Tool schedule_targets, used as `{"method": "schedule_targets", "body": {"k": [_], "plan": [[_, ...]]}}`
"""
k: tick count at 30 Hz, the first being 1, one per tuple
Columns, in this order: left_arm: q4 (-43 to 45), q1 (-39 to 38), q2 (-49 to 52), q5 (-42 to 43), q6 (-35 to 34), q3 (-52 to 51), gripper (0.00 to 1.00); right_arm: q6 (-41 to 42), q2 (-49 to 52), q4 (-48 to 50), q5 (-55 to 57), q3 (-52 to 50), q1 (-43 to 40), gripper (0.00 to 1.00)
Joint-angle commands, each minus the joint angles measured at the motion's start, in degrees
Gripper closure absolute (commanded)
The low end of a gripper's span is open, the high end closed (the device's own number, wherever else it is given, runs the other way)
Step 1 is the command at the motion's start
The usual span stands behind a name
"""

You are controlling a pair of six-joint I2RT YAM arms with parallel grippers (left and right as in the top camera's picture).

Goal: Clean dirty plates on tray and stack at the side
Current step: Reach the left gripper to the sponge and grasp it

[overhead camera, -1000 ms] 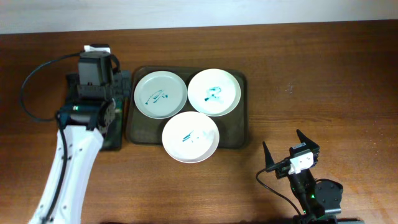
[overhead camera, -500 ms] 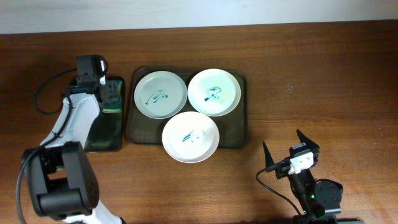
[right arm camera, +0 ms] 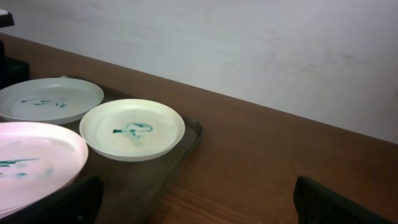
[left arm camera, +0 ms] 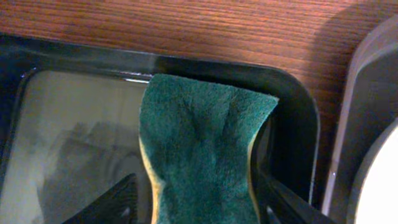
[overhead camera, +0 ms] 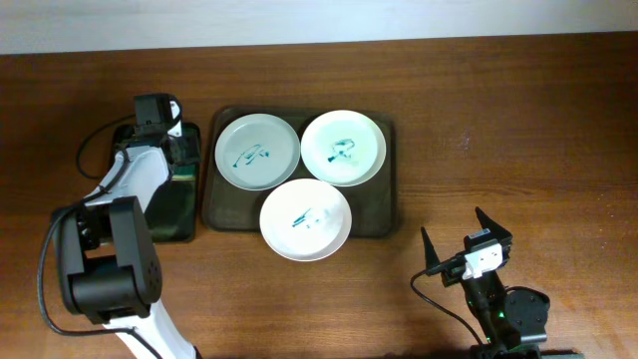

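Note:
Three dirty plates with teal smears lie on the brown tray (overhead camera: 391,225): a pale green plate (overhead camera: 257,151) at the back left, a cream plate (overhead camera: 343,147) at the back right, a white plate (overhead camera: 305,218) in front. A green sponge (left arm camera: 199,137) lies at the far end of a small black tray (overhead camera: 164,214) left of the brown tray. My left gripper (left arm camera: 202,202) is open with a finger on each side of the sponge; a small gap shows on the left. My right gripper (overhead camera: 457,231) is open and empty near the front edge, right of the plates.
The brown tray's rim (left arm camera: 360,93) and a plate's edge (left arm camera: 382,180) lie just right of the black tray's wall (left arm camera: 292,124). In the right wrist view the cream plate (right arm camera: 132,129) and the tray's corner (right arm camera: 193,134) lie ahead of my right gripper (right arm camera: 205,208). Bare wood lies right of the brown tray.
My left arm has dropped from high above the table down to the far end of the black tray, over the sponge. The right arm and the plates have not moved.

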Motion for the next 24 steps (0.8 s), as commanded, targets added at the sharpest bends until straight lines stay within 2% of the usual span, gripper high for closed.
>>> {"method": "schedule_targets", "body": {"k": [1, 4, 6, 9, 10, 15, 18, 20, 23, 24], "plan": [[0.0, 0.2, 3.0, 1.0, -0.4, 0.9, 0.5, 0.0, -0.2, -0.3, 0.4, -0.3, -0.3, 0.02], [0.0, 0.2, 3.2, 1.0, -0.4, 0.9, 0.55, 0.0, -0.2, -0.3, 0.4, -0.3, -0.3, 0.02], [-0.2, 0.3, 3.2, 1.0, -0.4, 0.9, 0.71, 0.0, -0.2, -0.3, 0.4, -0.3, -0.3, 0.02], [-1.0, 0.3, 3.2, 0.8, -0.4, 0.9, 0.88, 0.0, -0.2, -0.3, 0.4, -0.3, -0.3, 0.02], [-1.2, 0.3, 3.2, 0.7, -0.4, 0.9, 1.0, 0.0, -0.2, -0.3, 0.4, -0.3, -0.3, 0.02], [-4.5, 0.3, 2.5, -2.5, -0.4, 2.0, 1.0, 0.0, -0.2, -0.3, 0.4, -0.3, -0.3, 0.02], [-9.1, 0.3, -0.5, -11.0, -0.4, 4.1, 1.0, 0.0, -0.2, -0.3, 0.4, -0.3, -0.3, 0.02], [-10.0, 0.4, -2.0, -12.8, -0.4, 4.1, 1.0, 0.0, -0.2, -0.3, 0.4, -0.3, -0.3, 0.02], [-10.4, 1.7, -1.3, -11.7, -0.6, 4.0, 1.0, 0.0, -0.2, -0.3, 0.4, -0.3, -0.3, 0.02], [-10.6, 3.0, -0.7, -8.3, -0.6, 4.0, 1.0, 0.0, -0.2, -0.3, 0.4, -0.3, -0.3, 0.02]]}}
